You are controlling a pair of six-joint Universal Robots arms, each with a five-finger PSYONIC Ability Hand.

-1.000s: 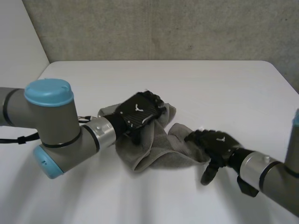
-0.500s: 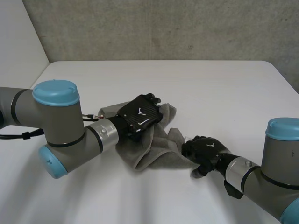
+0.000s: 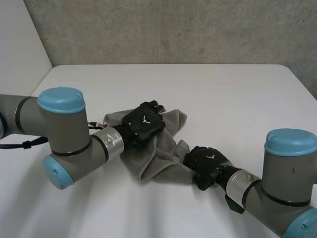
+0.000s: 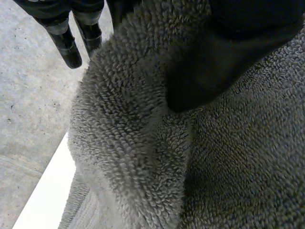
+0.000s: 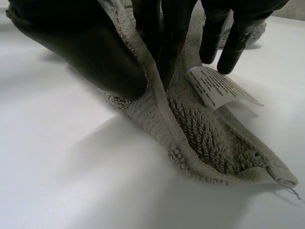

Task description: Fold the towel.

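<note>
Your right robot hand pinches the labelled edge of the towel at lower centre of the head view; your left robot hand clutches a fold mid-frame. Crumpled on the desk, it looks soft, light and floppy: take corners, not the bunch.

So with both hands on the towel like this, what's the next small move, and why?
Probably lift slightly and draw the hands apart. The towel lies crumpled on the table; the right hand pinches its edge beside the label, the left hand grips a bunched fold. Spreading should come before folding.
</note>
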